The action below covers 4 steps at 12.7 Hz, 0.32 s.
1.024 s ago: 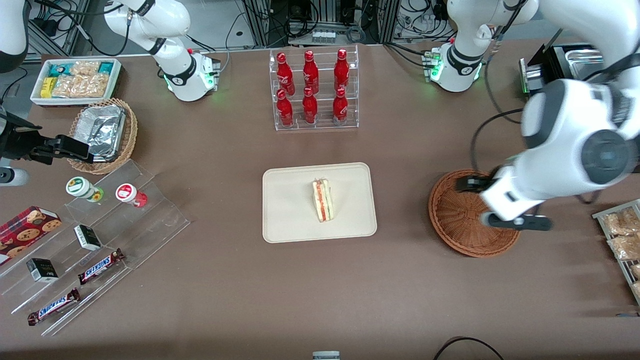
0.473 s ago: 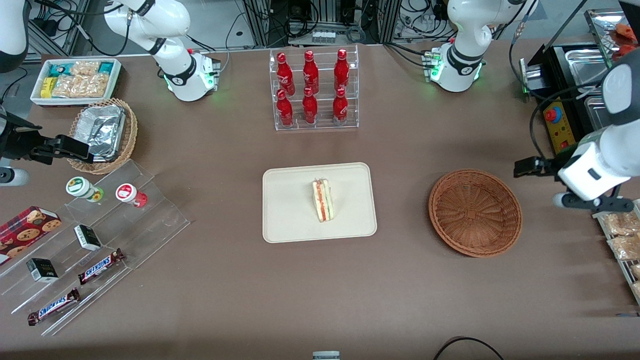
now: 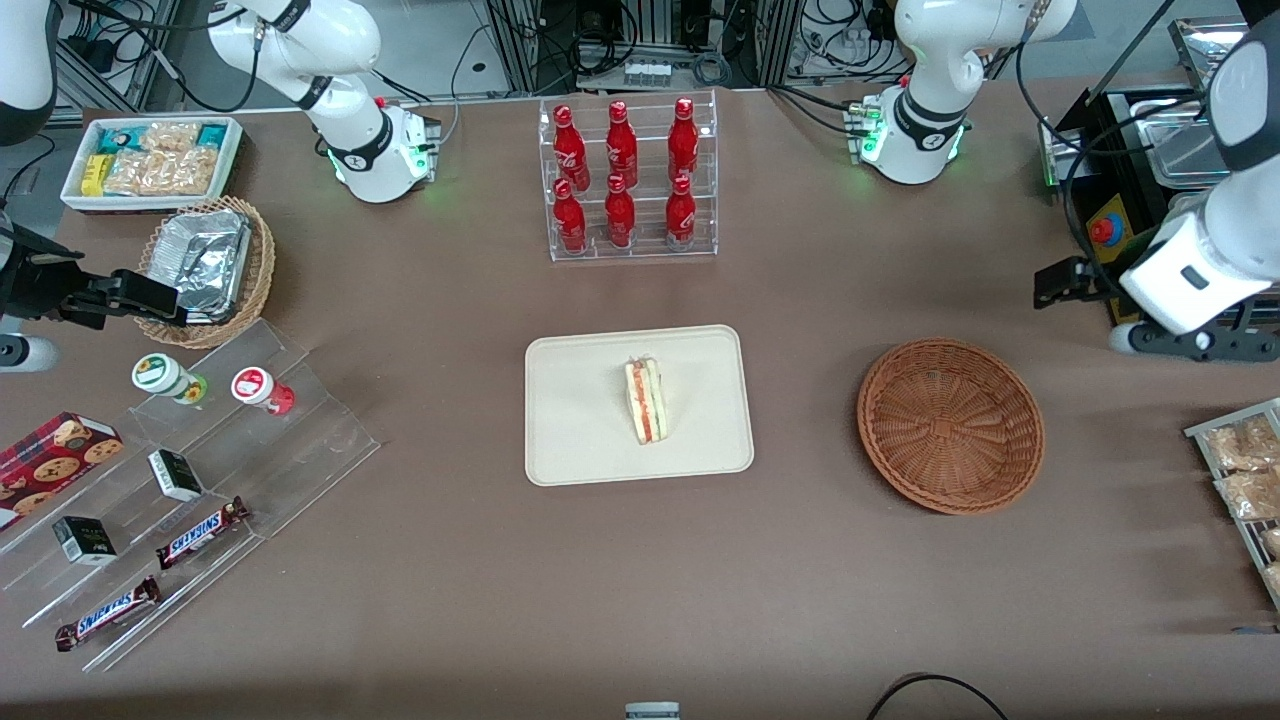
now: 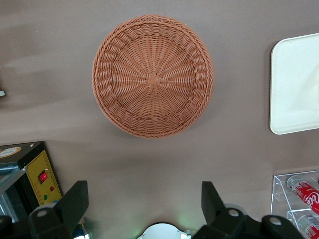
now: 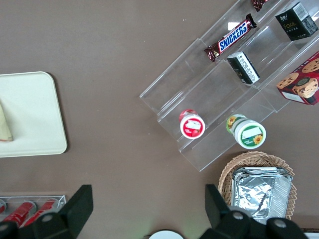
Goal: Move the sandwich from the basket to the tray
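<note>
— Where is the sandwich (image 3: 647,402)?
— On the tray (image 3: 580,440) at the middle of the table (image 3: 450,560), standing on edge with its filling showing.
— And the basket (image 3: 950,425)?
— Nothing in it; it sits well apart from the tray, toward the working arm's end.
— The claw (image 4: 144,211)?
— Spread wide, gripping nothing, up in the air near that end's table edge, farther from the front camera than the basket.

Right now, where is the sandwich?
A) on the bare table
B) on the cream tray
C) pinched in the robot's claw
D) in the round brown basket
B. The sandwich lies on the tray, the basket holds nothing, and the gripper is open above the table near the basket, toward the working arm's end, holding nothing.
</note>
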Available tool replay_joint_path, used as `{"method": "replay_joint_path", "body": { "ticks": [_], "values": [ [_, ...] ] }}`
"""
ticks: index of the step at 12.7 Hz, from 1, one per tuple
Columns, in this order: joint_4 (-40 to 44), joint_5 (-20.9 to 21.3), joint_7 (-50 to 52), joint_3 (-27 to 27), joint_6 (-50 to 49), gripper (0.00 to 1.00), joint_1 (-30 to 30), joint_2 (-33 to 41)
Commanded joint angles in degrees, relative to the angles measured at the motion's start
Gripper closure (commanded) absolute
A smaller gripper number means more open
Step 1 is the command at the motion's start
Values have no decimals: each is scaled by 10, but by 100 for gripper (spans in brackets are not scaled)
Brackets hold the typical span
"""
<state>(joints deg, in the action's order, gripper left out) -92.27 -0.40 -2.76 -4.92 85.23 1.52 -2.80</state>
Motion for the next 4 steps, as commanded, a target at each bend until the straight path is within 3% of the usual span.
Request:
{"method": "replay_joint_path", "body": {
  "ticks": [1, 4],
  "values": [
    [-34, 5, 13, -1, -2, 0, -1, 45],
    [-37, 0, 40, -1, -9, 0, -1, 66]
  ]
}}
